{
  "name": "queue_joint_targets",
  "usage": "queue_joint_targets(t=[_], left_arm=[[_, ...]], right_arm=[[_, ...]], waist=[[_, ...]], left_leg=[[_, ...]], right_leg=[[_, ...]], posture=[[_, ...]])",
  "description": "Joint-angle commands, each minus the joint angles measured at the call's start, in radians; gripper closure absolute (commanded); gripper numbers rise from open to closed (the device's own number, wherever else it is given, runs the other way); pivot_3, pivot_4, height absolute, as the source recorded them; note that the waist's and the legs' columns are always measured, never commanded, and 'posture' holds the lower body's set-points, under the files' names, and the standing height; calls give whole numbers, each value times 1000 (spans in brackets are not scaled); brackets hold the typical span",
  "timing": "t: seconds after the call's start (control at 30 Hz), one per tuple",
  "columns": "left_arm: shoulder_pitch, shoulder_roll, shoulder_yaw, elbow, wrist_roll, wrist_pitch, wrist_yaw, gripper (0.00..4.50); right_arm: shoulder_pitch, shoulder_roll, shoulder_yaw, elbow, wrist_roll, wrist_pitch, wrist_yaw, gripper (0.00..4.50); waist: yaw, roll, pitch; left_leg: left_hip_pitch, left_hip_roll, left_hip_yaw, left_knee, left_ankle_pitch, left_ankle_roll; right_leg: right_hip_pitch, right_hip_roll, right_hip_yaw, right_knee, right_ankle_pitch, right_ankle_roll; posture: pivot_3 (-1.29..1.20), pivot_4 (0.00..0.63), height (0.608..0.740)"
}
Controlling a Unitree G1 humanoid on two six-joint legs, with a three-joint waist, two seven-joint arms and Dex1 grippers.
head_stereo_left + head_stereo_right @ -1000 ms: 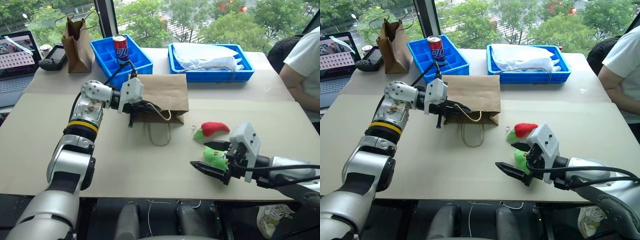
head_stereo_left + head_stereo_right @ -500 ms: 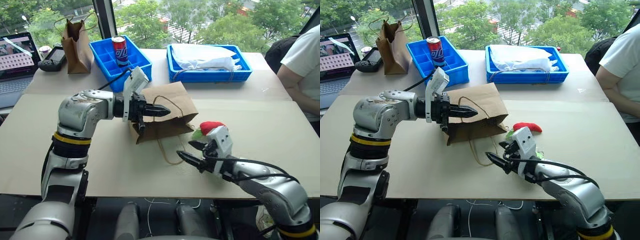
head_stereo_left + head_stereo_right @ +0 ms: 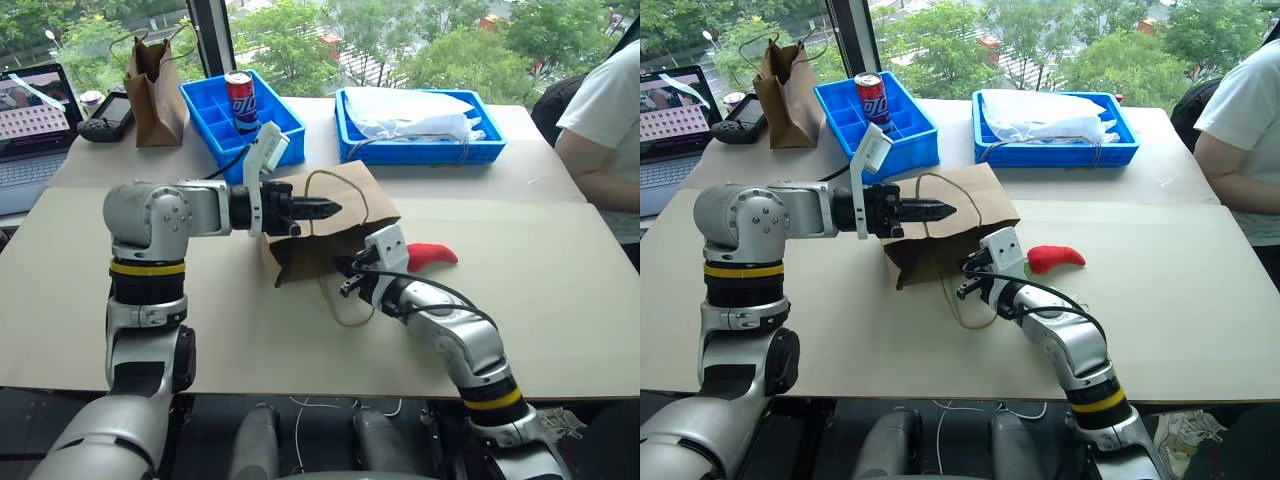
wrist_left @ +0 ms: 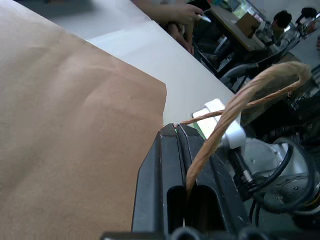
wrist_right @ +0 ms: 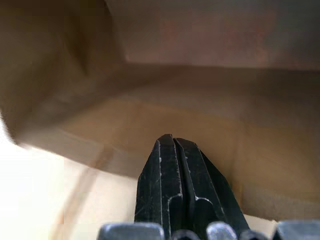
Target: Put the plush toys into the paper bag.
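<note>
Bag: the paper bag [image 3: 330, 225] lies on the counter [image 3: 560, 290], mouth toward the robot, raised by its upper handle [image 3: 335, 190].
Left end effector [image 3: 325, 208]: closed on that handle, holding the mouth open.
Right end effector [image 3: 965, 278]: fingers pressed together, empty as far as shows, at the bag's mouth; its wrist view looks into the bag's interior.
Chili toy [image 3: 432, 256]: on the counter, just beside the bag, outside it.
Green toy: cannot tell where it is; possibly already inside.
Done: bag opened; at best one toy in.
Left: chili toy certainly.
Count: one toy visible; two paper bags, counting the narrow one [image 3: 152, 75]; two blue trays [image 3: 285, 125]; one can [image 3: 241, 98].
</note>
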Motion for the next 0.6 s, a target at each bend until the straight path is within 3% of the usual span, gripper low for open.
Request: queue_joint_targets(t=[0.03, 0.23, 0.4, 0.6], left_arm=[[-46, -26, 84, 22, -48, 67, 61, 4500], [-123, -90, 260, 117, -73, 157, 171, 4500], [-260, -105, 433, 330, -49, 108, 312, 4500], [-341, -87, 481, 462, -41, 14, 417, 4500]], right_arm=[[-33, -20, 61, 79, -109, -81, 49, 4446], [-38, -50, 103, 134, -202, -88, 98, 4446], [-21, -58, 133, 128, -256, -74, 131, 4446], [6, -54, 153, 113, -300, -59, 150, 4446]], waist=[[-1, 0, 0], [-1, 0, 0], [-1, 0, 0], [-1, 0, 0]], left_leg=[[0, 0, 0, 0, 0, 0], [0, 0, 0, 0, 0, 0], [1, -1, -1, 1, 0, 0], [1, -1, -2, 1, 0, -1]], right_leg=[[0, 0, 0, 0, 0, 0], [0, 0, 0, 2, 0, 0], [1, 0, -1, 2, 0, 0], [1, 0, -1, 3, 0, 0]], posture=[[0, 150, 689], [0, 150, 689], [0, 150, 689], [0, 150, 689]])
